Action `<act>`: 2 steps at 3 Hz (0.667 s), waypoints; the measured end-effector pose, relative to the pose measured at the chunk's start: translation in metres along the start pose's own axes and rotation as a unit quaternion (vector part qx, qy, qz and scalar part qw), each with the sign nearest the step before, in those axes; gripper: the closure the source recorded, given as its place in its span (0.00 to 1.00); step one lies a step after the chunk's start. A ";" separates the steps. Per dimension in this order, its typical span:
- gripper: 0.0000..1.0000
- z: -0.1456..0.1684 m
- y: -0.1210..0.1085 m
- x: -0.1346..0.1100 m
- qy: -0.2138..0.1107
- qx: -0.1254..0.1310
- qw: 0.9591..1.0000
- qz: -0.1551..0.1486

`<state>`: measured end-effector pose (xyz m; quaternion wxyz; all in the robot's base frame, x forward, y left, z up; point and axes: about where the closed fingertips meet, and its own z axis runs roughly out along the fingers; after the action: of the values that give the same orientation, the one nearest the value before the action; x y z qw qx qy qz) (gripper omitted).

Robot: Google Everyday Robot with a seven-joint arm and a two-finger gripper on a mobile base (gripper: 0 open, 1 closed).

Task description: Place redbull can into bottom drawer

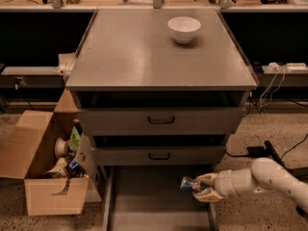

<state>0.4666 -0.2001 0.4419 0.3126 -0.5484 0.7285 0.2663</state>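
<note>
Claw: the claw (198, 188) sits in the lower right of the frame at the tip of the white arm (262, 177), its fingers clamped around the redbull can (187, 184).
Can's place: held on its side, pointing left, just inside the right wall of the bottom drawer (149, 201) and seemingly above its floor.
Step in hand: likely the lowering and release.
Doing it well: I would bring the can a little further toward frame centre, clear of the right wall, lower it close to the floor, then part the fingers slowly, since a can lying down may roll.
Can's look: slim, shiny, blue and silver with a touch of red.
Drawer: pulled open, grey, flat-floored, under the two handled drawers (161, 121).
Farther out: a white bowl (184, 29) on the table (144, 57), upper centre.
</note>
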 end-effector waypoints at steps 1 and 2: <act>1.00 0.081 0.011 0.063 -0.001 -0.050 0.998 0.047; 1.00 0.132 0.012 0.096 0.001 -0.071 0.995 0.071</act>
<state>0.4568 -0.1617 0.2833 0.2522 -0.5163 0.7451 0.3385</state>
